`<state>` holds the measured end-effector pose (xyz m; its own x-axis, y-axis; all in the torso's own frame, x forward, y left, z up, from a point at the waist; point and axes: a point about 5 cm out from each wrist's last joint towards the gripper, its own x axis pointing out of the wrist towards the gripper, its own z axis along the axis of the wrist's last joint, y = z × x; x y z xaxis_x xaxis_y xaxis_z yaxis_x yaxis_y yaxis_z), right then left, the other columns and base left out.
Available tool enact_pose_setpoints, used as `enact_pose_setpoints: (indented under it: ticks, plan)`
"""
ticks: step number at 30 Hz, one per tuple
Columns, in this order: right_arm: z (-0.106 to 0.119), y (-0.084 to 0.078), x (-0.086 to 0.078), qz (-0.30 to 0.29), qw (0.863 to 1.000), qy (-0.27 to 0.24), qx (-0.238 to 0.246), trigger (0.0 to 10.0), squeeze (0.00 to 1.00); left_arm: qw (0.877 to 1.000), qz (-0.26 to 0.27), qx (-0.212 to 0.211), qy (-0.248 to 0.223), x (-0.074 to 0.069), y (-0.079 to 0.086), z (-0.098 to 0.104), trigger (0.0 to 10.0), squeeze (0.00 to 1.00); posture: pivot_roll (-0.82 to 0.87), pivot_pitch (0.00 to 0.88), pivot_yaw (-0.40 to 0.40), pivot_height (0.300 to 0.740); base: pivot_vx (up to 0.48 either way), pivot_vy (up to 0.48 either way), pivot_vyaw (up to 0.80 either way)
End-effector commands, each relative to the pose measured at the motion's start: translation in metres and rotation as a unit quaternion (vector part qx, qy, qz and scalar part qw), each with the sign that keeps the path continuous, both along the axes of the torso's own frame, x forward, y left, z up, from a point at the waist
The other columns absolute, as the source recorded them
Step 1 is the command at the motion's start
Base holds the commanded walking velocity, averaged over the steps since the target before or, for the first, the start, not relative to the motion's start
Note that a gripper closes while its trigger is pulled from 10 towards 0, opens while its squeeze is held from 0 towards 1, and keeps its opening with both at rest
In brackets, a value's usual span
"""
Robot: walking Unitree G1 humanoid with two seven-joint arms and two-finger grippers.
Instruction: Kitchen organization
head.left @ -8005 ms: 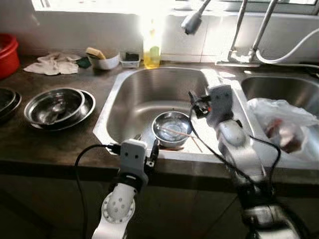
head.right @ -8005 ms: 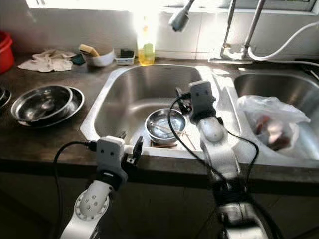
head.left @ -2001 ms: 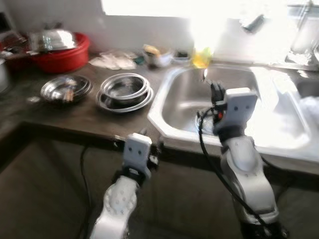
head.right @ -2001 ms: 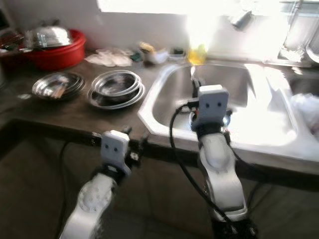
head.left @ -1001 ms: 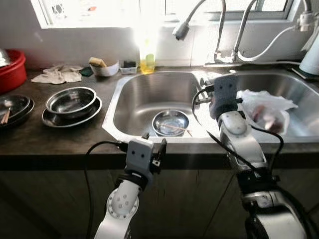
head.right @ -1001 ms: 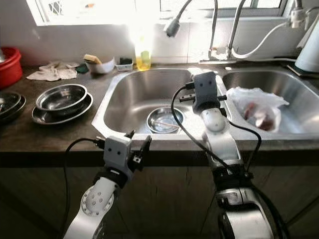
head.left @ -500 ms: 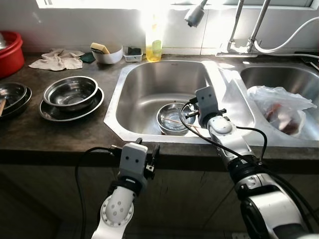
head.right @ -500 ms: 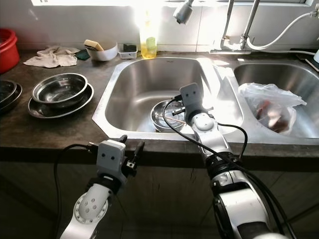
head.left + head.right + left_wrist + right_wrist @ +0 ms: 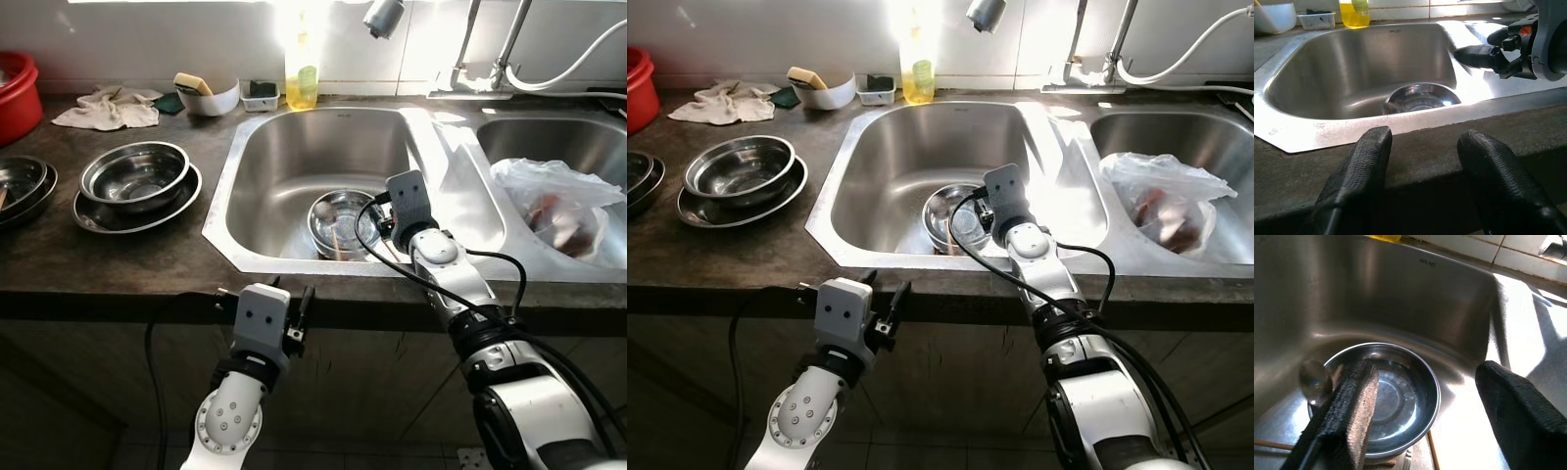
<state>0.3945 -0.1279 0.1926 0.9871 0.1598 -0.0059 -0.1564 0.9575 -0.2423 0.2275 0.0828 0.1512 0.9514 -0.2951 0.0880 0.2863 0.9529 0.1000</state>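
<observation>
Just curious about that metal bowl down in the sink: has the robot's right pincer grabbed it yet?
No. The right pincer hangs open above the bowl, fingers spread apart.

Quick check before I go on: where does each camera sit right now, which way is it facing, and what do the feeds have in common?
Left and right eye views: on the head, looking forward and down at the counter and sink; both silver arms show, left gripper low at the counter edge, right gripper over the steel bowl.
Left wrist view: looks along its open fingers across the counter edge into the sink.
Right wrist view: looks down between its open fingers at the bowl.
Shared: every view shows the bowl in the sink.
</observation>
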Motion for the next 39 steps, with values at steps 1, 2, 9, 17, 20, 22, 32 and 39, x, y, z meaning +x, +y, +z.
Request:
enact_pose_setpoints:
  ticks: [1, 2, 9, 17, 20, 22, 32, 39]
  plan:
    - [0.006, -0.002, -0.001, -0.004, 1.000, -0.019, 0.004, 10.0, 0.71, 1.000, -0.001, 0.003, 0.001, 0.000, -0.002, 0.001, 10.0, 0.00, 0.09, 0.140, -0.033, 0.740, 0.000, 0.000, 0.00]
    - [0.006, -0.002, -0.001, -0.004, 1.000, -0.019, 0.004, 10.0, 0.71, 1.000, -0.001, 0.003, 0.001, 0.000, -0.002, 0.001, 10.0, 0.00, 0.09, 0.140, -0.033, 0.740, 0.000, 0.000, 0.00]
    - [0.036, -0.007, -0.032, -0.011, 0.989, -0.133, 0.069, 10.0, 0.00, 1.000, 0.000, 0.006, -0.011, 0.009, 0.002, 0.005, 10.0, 0.00, 0.08, 0.084, -0.019, 0.740, 0.000, 0.000, 0.00]
    - [0.036, -0.005, -0.055, -0.002, 0.984, -0.159, 0.084, 10.0, 0.00, 1.000, -0.005, 0.010, -0.017, 0.014, 0.001, 0.005, 10.0, 0.00, 0.07, 0.060, -0.012, 0.740, 0.000, 0.000, 0.00]
    - [0.032, -0.007, -0.068, -0.003, 0.982, -0.161, 0.097, 10.0, 0.00, 1.000, -0.007, 0.011, -0.020, 0.017, 0.002, 0.005, 10.0, 0.00, 0.06, 0.039, -0.007, 0.740, 0.000, 0.000, 0.00]
    - [0.029, -0.008, -0.076, -0.003, 0.981, -0.161, 0.105, 10.0, 0.00, 1.000, -0.007, 0.011, -0.021, 0.018, 0.002, 0.005, 10.0, 0.00, 0.06, 0.026, -0.004, 0.740, 0.000, 0.000, 0.00]
    - [0.008, -0.006, -0.112, -0.005, 0.985, -0.125, 0.120, 10.0, 0.00, 1.000, -0.014, 0.005, -0.024, 0.023, 0.002, 0.006, 10.0, 0.00, 0.05, 0.000, -0.001, 0.740, 0.000, 0.000, 0.00]
    - [0.002, -0.005, -0.130, -0.010, 0.986, -0.110, 0.125, 10.0, 0.00, 1.000, -0.004, 0.005, -0.027, 0.022, 0.009, 0.010, 10.0, 0.00, 0.06, 0.004, 0.002, 0.740, 0.000, 0.000, 0.00]
